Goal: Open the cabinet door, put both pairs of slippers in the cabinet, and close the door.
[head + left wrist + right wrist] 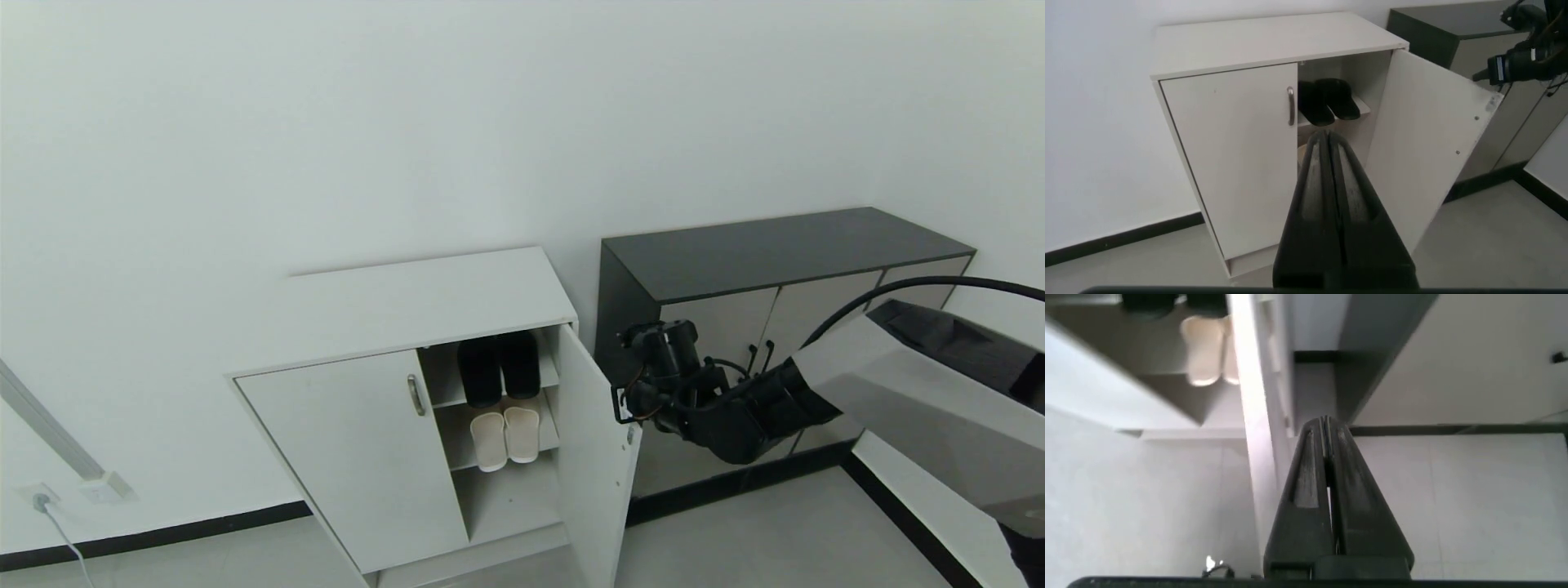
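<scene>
Both pairs sit inside the white cabinet [424, 302]: black slippers [498, 367] on the upper shelf, white slippers [506, 437] on the shelf below. The open door [592, 441] stands just beside the right gripper [1327, 423], whose fingers are pressed together. The left gripper [1327, 139], likewise pinched together, faces the opening from farther back. A dark sideboard [775, 253] stands beyond the right gripper.

A plain white wall [408, 122] meets grey floor [775, 531] at a black baseboard [147, 539]; a dark-topped sideboard [775, 253] (doors pale) stands against it.
</scene>
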Available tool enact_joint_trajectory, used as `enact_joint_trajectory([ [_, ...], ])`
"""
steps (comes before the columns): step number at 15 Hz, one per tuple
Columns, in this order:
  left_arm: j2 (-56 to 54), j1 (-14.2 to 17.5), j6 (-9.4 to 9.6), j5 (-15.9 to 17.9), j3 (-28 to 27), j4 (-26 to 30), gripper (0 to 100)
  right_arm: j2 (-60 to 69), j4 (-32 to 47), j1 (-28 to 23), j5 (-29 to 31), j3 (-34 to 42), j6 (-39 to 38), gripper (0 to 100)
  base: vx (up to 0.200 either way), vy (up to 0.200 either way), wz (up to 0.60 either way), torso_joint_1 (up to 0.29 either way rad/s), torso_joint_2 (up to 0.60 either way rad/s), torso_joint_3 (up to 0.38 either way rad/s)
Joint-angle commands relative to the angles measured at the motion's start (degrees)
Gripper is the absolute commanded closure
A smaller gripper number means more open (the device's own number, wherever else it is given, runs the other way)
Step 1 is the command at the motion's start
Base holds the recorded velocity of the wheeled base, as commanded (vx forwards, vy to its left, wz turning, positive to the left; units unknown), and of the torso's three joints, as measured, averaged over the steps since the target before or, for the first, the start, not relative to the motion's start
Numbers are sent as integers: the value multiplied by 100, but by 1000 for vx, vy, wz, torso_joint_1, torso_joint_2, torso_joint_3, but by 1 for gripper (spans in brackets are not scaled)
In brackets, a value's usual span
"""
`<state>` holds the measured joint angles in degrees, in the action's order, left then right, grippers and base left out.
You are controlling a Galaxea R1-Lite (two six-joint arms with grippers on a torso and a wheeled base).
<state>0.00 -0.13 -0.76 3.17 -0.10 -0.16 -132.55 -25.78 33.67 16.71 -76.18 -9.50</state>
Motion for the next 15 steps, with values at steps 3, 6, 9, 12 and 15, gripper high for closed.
enact_joint_trajectory([
  [3,9,5,-4,8,1,7,100,581,-366,588,-283,727,-105,100,0,0,0,0,0,0],
  [6,0,-4,-4,-1,1,-2,100,994,-401,817,-467,1052,-193,100,0,0,0,0,0,0],
  [9,0,-4,-4,-1,1,-2,100,1214,-595,852,-731,1351,-114,100,0,0,0,0,0,0],
  [12,0,-4,-4,-1,1,-2,100,1205,-726,852,-740,1510,-35,100,0,0,0,0,0,0],
  [15,0,5,-4,-1,1,-2,100,1205,-841,852,-757,1606,-17,100,0,0,200,1,-1,1],
])
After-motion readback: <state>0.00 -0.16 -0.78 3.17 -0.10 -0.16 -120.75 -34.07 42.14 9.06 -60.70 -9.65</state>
